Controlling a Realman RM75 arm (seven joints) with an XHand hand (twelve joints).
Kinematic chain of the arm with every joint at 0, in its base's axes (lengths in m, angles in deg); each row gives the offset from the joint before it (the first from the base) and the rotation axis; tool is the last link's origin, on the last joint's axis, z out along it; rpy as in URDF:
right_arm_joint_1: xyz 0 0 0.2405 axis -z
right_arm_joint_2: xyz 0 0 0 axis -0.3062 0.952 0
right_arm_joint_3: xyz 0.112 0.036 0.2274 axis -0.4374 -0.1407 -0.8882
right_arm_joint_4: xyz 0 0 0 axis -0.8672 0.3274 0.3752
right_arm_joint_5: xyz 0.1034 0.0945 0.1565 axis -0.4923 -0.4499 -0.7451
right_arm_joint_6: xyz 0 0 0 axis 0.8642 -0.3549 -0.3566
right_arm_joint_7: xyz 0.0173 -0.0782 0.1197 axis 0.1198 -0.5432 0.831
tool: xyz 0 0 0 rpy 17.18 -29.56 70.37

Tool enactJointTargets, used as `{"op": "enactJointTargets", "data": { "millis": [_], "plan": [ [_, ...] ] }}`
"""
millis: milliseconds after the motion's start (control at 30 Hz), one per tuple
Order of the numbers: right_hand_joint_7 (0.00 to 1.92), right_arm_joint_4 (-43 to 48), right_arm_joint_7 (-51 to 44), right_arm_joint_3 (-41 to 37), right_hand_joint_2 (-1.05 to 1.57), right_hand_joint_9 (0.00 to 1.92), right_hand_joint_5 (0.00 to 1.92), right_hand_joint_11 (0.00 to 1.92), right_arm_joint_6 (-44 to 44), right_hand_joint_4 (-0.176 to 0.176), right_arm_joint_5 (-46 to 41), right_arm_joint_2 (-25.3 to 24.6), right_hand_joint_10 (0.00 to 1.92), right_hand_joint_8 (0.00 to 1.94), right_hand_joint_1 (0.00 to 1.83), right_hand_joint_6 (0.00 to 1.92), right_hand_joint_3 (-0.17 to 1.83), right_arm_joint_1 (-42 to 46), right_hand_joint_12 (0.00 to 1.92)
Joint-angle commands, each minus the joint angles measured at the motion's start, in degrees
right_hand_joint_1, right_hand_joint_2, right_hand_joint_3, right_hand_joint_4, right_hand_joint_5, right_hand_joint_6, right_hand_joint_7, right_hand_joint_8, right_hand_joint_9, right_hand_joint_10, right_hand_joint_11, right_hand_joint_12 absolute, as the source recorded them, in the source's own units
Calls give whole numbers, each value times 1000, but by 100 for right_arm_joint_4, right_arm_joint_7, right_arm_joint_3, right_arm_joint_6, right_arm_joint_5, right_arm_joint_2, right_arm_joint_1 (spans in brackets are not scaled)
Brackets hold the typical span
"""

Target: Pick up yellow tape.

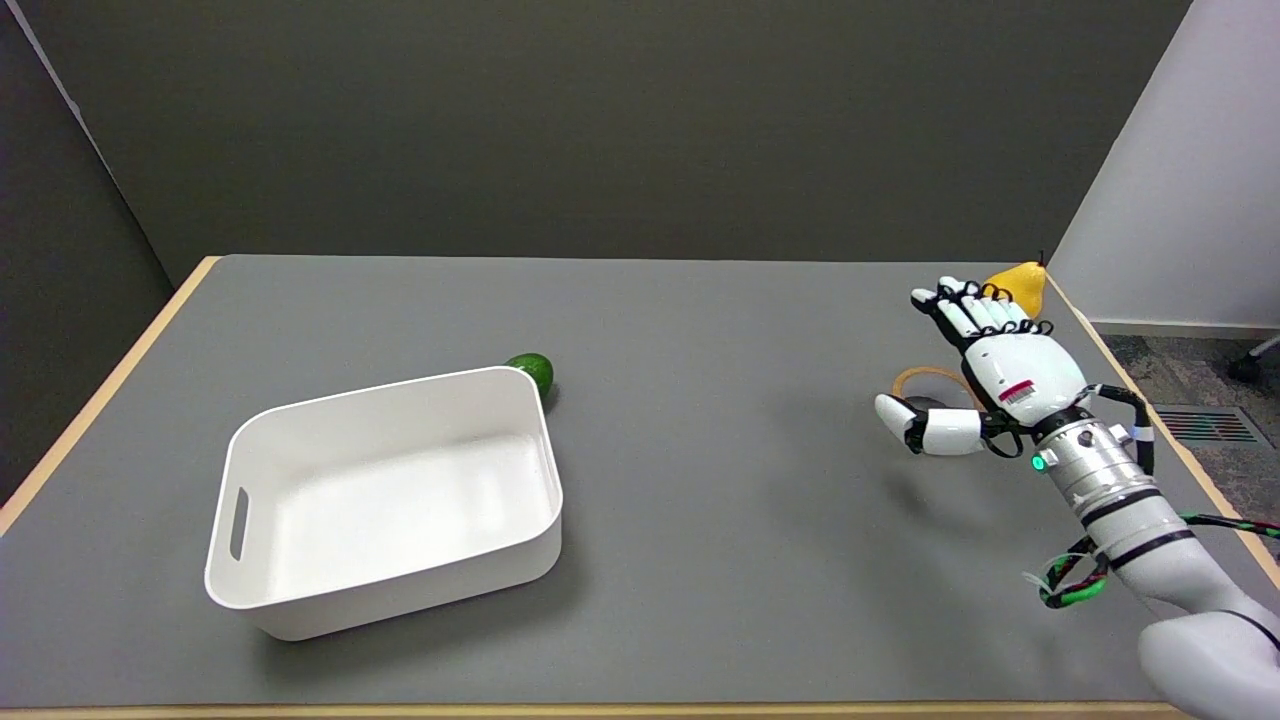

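Note:
The yellow tape [920,379] is a thin tan-yellow ring lying flat on the grey table at the right; only its left arc shows, the rest is hidden behind my right hand. My right hand [985,365] hovers over it with the fingers stretched out toward the far edge and the thumb spread to the left. Nothing is in the hand.
A yellow pear [1024,285] stands just beyond my fingertips near the table's right edge [1130,385]. A white bin [400,590] sits at the left centre, with a green avocado [532,371] behind its far right corner.

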Motion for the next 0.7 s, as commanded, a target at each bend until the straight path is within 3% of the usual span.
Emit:
{"op": "enactJointTargets", "data": {
  "millis": [33, 700],
  "plan": [
    [17, -1044, 273, 421, 461, -1, 51, -1, 492, 35, -69, -1, 261, 109, 218, 325, 889, -871, 876],
    [40, -1329, 281, 400, 450, -1, 58, -1, 560, 27, -660, -49, 291, 145, 204, 348, 870, -716, 886]
  ]
}}
